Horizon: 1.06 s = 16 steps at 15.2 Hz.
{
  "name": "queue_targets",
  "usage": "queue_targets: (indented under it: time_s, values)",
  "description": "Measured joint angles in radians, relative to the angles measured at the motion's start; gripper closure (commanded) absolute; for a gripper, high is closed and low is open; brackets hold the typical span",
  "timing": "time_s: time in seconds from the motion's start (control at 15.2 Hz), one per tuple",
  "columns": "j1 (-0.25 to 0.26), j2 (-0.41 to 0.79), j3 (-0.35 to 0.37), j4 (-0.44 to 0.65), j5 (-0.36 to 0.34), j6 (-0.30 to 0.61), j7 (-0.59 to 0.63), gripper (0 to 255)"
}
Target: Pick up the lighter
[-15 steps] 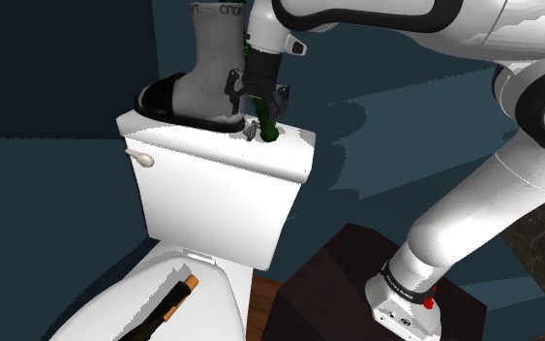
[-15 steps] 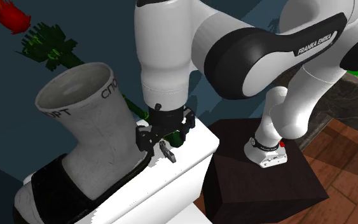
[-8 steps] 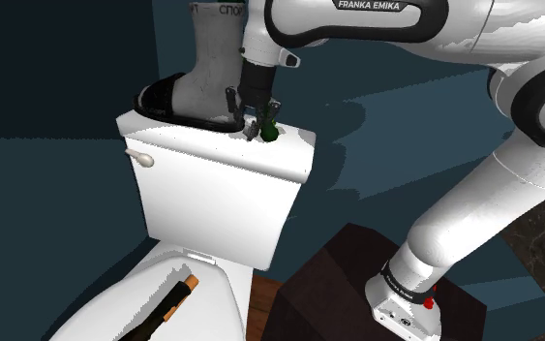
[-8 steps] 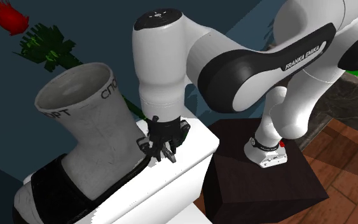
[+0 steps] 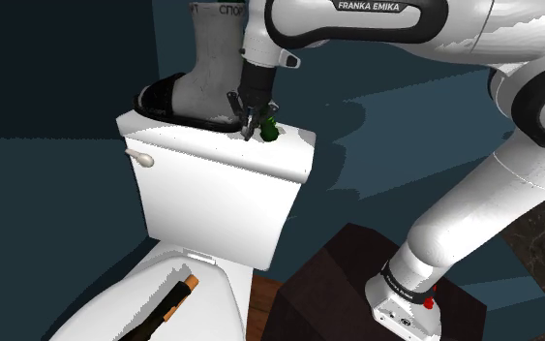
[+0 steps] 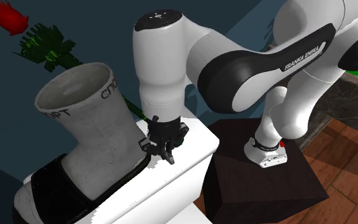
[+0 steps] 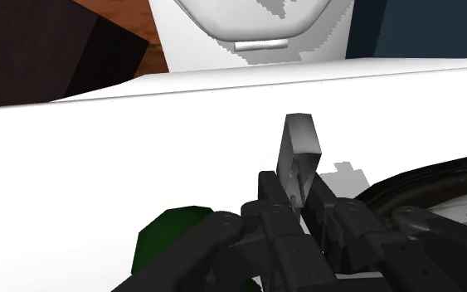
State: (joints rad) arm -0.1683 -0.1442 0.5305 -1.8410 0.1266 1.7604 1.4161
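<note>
Above the tank lid (image 5: 197, 145), with gripper (image 7: 296, 199) pinched tight onto the lighter (image 7: 299, 153): light, stiff, likely slick, best clasped low across flat sides.

On the toilet tank's lid (image 5: 207, 155) stands a sock (image 5: 207, 58) in a sandal (image 5: 159, 97), toward the shoulder view's left. Just beside it, to that view's right, the jaws clasp the lighter (image 7: 299, 158) low over the lid. A plant stem's end (image 5: 271, 132) lies just right of the jaws. Below the tank, a stick-like thing (image 5: 170, 302) lies on the closed seat cover (image 5: 115, 310). The stand (image 5: 328, 281) sits on the floor (image 5: 260, 302), to the toilet's right in that view.
</note>
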Motion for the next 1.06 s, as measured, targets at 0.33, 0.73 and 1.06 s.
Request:
queue_targets:
  time_s: [0.33,0.73,1.06]
  values:
    - [-0.004,-0.001,-0.006,0.04,0.001,-0.057,0.0,255]
    - [-0.005,0.011,-0.005,0.13,-0.006,-0.136,0.011,255]
    - [-0.006,0.035,-0.003,0.216,-0.018,-0.201,0.021,255]
